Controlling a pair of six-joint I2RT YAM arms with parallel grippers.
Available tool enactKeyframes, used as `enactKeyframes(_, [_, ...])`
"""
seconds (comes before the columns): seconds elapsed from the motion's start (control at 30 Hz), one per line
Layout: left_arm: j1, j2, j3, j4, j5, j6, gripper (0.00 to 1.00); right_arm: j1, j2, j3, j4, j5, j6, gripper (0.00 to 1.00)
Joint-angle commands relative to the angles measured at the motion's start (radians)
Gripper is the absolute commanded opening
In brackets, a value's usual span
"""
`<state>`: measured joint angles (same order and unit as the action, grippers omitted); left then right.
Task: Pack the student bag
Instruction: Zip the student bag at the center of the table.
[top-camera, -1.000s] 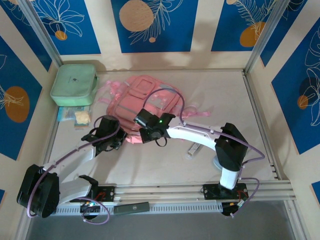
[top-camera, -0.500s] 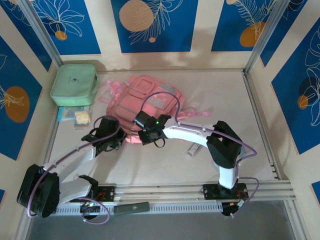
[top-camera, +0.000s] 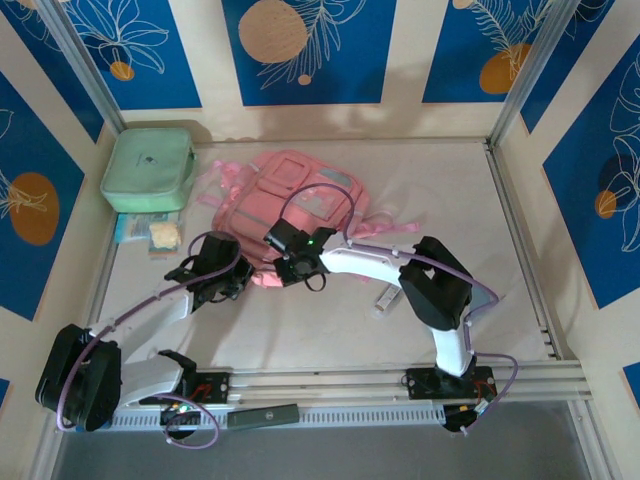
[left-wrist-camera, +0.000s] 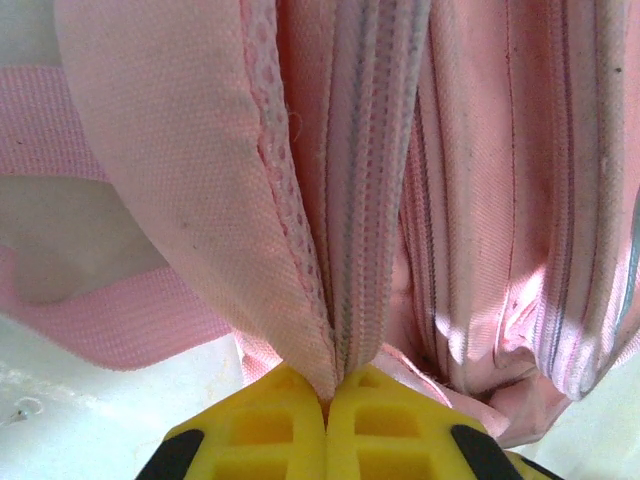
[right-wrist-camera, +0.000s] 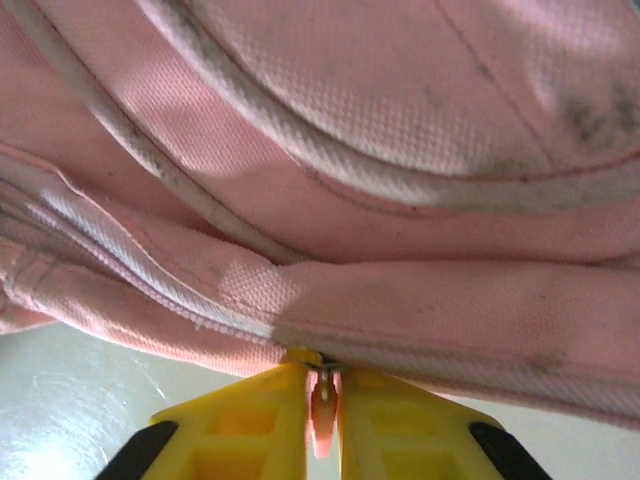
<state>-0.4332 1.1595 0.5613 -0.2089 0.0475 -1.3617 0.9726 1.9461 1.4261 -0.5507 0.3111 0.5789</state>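
student bag (top-camera: 300, 195) lies flat on the table (top-camera: 450, 200), far-left of centre, pink, straps spilling out toward the left. its near edge faces the arms. mint-green case (top-camera: 148, 168) sits in the far-left corner, just beside the bag but apart from it. small packets (top-camera: 150, 235) lie right in front of the case. a small pale object (top-camera: 385, 298) lies on the table near the right arm's forearm; too small to tell what it is.

left gripper (top-camera: 240, 278) is at the bag's near-left corner. in the left wrist view its (left-wrist-camera: 327, 385) yellow fingers (left-wrist-camera: 260, 425) are pressed together with a fold of the bag (left-wrist-camera: 180, 180) pinched between the tips. a zip line (left-wrist-camera: 355, 200) runs up the fold from the pinch, and more zipped seams sit to its right. a pink strap (left-wrist-camera: 110, 330) crosses on the left over the pale table.

right gripper (top-camera: 275, 262) is at the bag's near edge, just right of the left one, with the two close together but not touching. in the right wrist view its (right-wrist-camera: 322, 385) yellow fingers (right-wrist-camera: 250, 420) are closed on a small pink zip pull (right-wrist-camera: 321, 400), held upright between the tips right under the bag's (right-wrist-camera: 400, 100) zip seam. white piping curves across the fabric above.
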Motion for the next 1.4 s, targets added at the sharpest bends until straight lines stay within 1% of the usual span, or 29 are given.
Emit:
enactKeyframes(0.0, [0.002,0.005,-0.005,0.036,-0.023,-0.019,0.0,0.002,0.035,0.055,0.014,-0.017,-0.023,0.08])
enactKeyframes(0.03, [0.002,0.003,-0.004,0.034,-0.024,-0.021,0.0,0.006,0.035,0.065,0.003,0.0,-0.024,0.03])
enactKeyframes(0.07, [0.003,0.002,-0.003,0.036,-0.026,-0.022,0.0,0.011,0.029,0.07,-0.014,0.026,-0.024,0.0])
enactKeyframes(0.17, [0.002,-0.006,-0.003,0.03,-0.03,-0.019,0.0,0.022,0.011,0.098,-0.092,0.08,-0.017,0.0])
enactKeyframes(0.33, [-0.002,-0.027,-0.011,0.03,-0.035,-0.043,0.0,0.033,-0.017,0.093,-0.156,0.106,0.022,0.0])
enactKeyframes(0.4, [-0.003,-0.045,-0.009,0.014,-0.046,-0.045,0.0,0.033,0.003,0.142,-0.253,0.171,0.076,0.0])
enactKeyframes(0.47, [-0.002,-0.078,-0.005,-0.032,-0.079,-0.041,0.0,0.026,0.015,0.174,-0.358,0.254,0.112,0.0])
enactKeyframes(0.53, [0.007,-0.121,-0.009,-0.077,-0.102,-0.032,0.0,0.001,-0.01,0.142,-0.402,0.29,0.139,0.0])
enactKeyframes(0.6, [0.032,-0.16,-0.026,-0.088,-0.087,-0.018,0.0,-0.049,-0.076,0.031,-0.38,0.278,0.134,0.0])
enactKeyframes(0.67, [0.066,-0.188,-0.041,-0.101,-0.057,-0.003,0.0,-0.124,-0.135,-0.065,-0.346,0.265,0.129,0.0])
enactKeyframes(0.7, [0.075,-0.202,-0.048,-0.107,-0.054,0.004,0.0,-0.16,-0.155,-0.094,-0.343,0.267,0.134,0.0])
enactKeyframes(0.73, [0.08,-0.209,-0.05,-0.108,-0.054,0.009,0.0,-0.174,-0.166,-0.108,-0.335,0.274,0.132,0.0])
enactKeyframes(0.77, [0.083,-0.21,-0.051,-0.112,-0.054,0.009,0.0,-0.172,-0.172,-0.108,-0.326,0.278,0.118,0.0])
enactKeyframes(0.83, [0.085,-0.205,-0.045,-0.101,-0.046,0.015,0.0,-0.133,-0.16,-0.07,-0.332,0.276,0.103,0.0])
enactKeyframes(0.93, [0.085,-0.169,-0.018,-0.1,-0.028,0.04,0.0,-0.037,-0.127,0.007,-0.303,0.217,0.057,0.0])
enactKeyframes(0.97, [0.085,-0.155,-0.01,-0.083,-0.007,0.052,0.0,-0.008,-0.118,0.03,-0.285,0.185,0.039,0.0])
enactKeyframes(1.07, [0.075,-0.136,0.021,-0.072,0.052,0.058,0.0,0.023,-0.111,0.06,-0.242,0.092,0.018,0.0])
enactKeyframes(1.13, [0.033,-0.152,0.032,-0.074,0.035,0.045,0.2,0.015,-0.122,0.053,-0.227,0.061,0.019,0.0])
enactKeyframes(1.2, [-0.022,-0.156,0.024,-0.069,0.001,0.0,0.35,-0.004,-0.14,0.024,-0.196,0.032,0.008,0.0])
enactKeyframes(1.3, [-0.058,-0.099,-0.006,0.024,0.009,-0.061,0.57,-0.027,-0.149,-0.011,-0.187,-0.003,0.001,0.0])
enactKeyframes(1.37, [-0.064,-0.03,-0.007,0.066,0.027,-0.084,0.61,-0.029,-0.154,-0.021,-0.187,-0.013,-0.008,0.0])
